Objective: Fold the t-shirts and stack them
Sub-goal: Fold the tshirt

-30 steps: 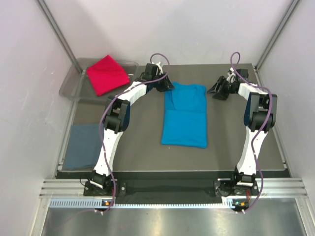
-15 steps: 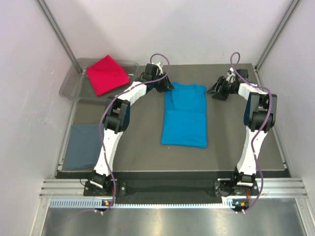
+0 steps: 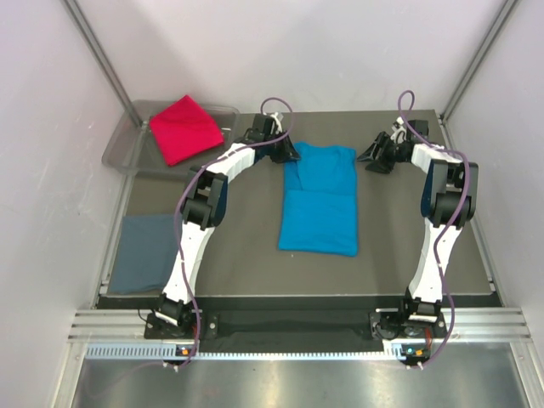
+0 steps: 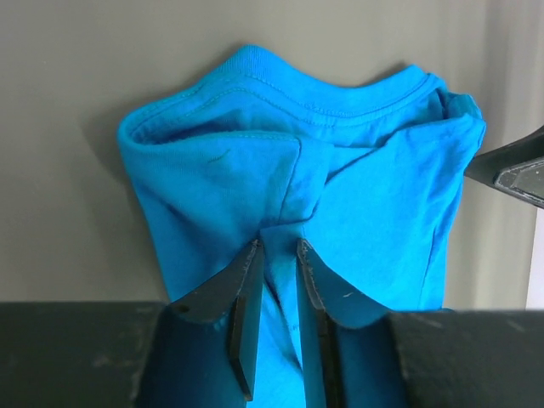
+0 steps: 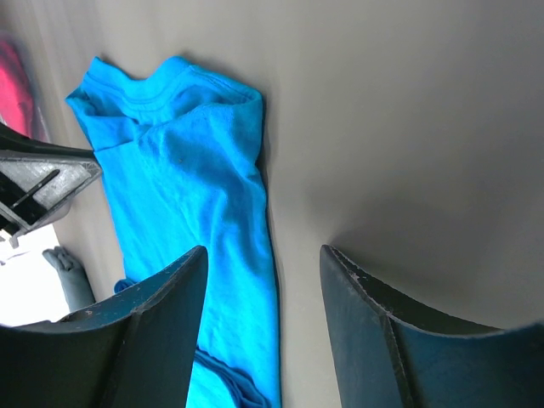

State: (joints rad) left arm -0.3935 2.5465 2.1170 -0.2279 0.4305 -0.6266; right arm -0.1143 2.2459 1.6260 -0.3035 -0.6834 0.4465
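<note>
Surface: dark grey table mat (image 3: 229,255), walled in by pale panels on three sides.

1. Grey-blue t-shirt (image 3: 143,251): a flat rectangle at the near left corner, well apart from the left pincer (image 3: 285,151), nearer the arm bases and further left. Its outer edge runs along the table rim, and its folds are too dim to read.
2. Turquoise t-shirt (image 3: 321,200): a long folded panel mid-table, collar end far. The left pincer sits at its far left corner. The right pincer (image 3: 374,157) stands just beside the far right corner, off the cloth.
3. Left pincer: fingers drawn close, with only a thin slot between them. Blue cloth shows in the slot and creases gather just ahead of the tips. Whether the cloth is actually pinched cannot be told, and the black housing hides the shirt's lower part in the wrist view.
4. Right pincer: fingers spread wide over bare mat, nothing between them.
5. Red t-shirt (image 3: 185,127): folded, lying in a clear tray (image 3: 119,153) at the far left, well left of the left pincer. In the right wrist view it is only a blurred sliver.
</note>
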